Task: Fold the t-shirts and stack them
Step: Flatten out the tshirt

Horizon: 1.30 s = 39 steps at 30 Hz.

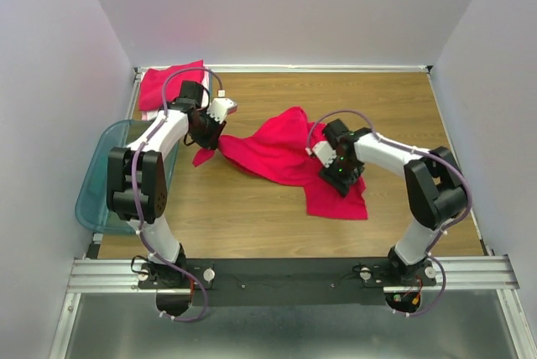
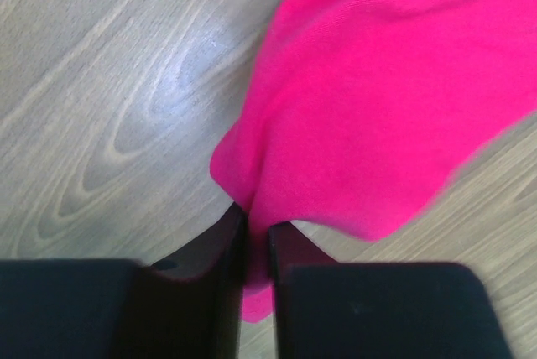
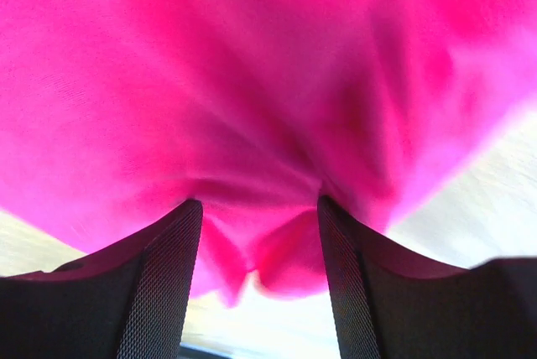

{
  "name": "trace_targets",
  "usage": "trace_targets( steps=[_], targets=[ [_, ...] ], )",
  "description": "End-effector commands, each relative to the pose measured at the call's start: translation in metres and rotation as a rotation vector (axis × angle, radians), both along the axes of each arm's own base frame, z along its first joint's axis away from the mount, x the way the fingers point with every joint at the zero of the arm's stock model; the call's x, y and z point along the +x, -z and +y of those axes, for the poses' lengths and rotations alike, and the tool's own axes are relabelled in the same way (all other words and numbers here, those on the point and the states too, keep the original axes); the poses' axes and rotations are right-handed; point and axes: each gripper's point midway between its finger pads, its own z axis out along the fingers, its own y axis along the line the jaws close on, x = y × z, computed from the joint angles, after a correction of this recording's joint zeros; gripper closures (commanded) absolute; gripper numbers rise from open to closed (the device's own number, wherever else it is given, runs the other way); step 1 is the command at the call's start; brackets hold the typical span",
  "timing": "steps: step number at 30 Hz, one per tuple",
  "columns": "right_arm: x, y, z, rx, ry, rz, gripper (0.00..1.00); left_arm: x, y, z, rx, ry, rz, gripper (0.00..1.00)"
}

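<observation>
A bright red-pink t-shirt [image 1: 277, 153] lies crumpled and partly spread on the wooden table [image 1: 252, 216]. My left gripper [image 1: 210, 139] is shut on its left corner, and the left wrist view shows the cloth [image 2: 377, 91] pinched between the closed fingers of that gripper [image 2: 256, 221] just above the wood. My right gripper [image 1: 342, 179] sits over the shirt's right part. In the right wrist view its jaws [image 3: 260, 208] stand wide apart, with a bunched fold of the shirt [image 3: 252, 82] hanging between them. A folded red-pink shirt [image 1: 172, 86] lies at the back left corner.
A translucent teal plastic bin [image 1: 101, 183] stands at the table's left edge beside the left arm. White walls close in the table on the back and both sides.
</observation>
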Motion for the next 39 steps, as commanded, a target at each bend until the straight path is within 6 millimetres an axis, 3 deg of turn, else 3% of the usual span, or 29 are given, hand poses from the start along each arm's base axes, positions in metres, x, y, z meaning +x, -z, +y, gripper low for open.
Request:
trace_targets(
  steps=[1, 3, 7, 10, 16, 21, 26, 33, 35, 39],
  targets=[
    [0.036, -0.020, -0.017, 0.018, -0.011, -0.098, 0.34, 0.010, 0.000, 0.006, 0.021, -0.002, -0.009, 0.67],
    [0.033, -0.049, -0.001, 0.136, -0.043, -0.129, 0.32, 0.008, -0.006, 0.002, 0.003, 0.021, -0.015, 0.55],
    [0.016, -0.086, 0.004, 0.228, -0.071, -0.171, 0.31, -0.003, -0.029, -0.002, -0.022, 0.068, -0.045, 0.38],
    [-0.005, -0.087, -0.003, 0.236, -0.106, -0.145, 0.31, -0.016, -0.036, 0.000, -0.023, 0.097, -0.047, 0.30],
    [-0.045, -0.054, -0.021, 0.186, -0.148, -0.013, 0.35, -0.041, -0.023, 0.004, -0.036, 0.100, -0.001, 0.30],
    [-0.062, -0.033, -0.034, 0.127, -0.199, 0.055, 0.36, -0.052, -0.018, 0.007, -0.042, 0.093, 0.024, 0.30],
    [-0.066, -0.014, -0.046, 0.063, -0.223, 0.056, 0.35, -0.061, -0.013, 0.016, -0.024, 0.087, 0.037, 0.29],
    [-0.078, 0.017, -0.054, -0.018, -0.250, 0.059, 0.33, -0.064, 0.002, 0.049, 0.096, 0.015, 0.041, 0.28],
    [-0.079, 0.022, -0.055, -0.029, -0.251, 0.051, 0.39, -0.063, 0.004, 0.053, 0.115, 0.016, 0.038, 0.28],
    [-0.076, 0.022, -0.058, -0.057, -0.234, 0.033, 0.69, -0.057, 0.010, 0.063, 0.181, 0.050, 0.026, 0.28]
  ],
)
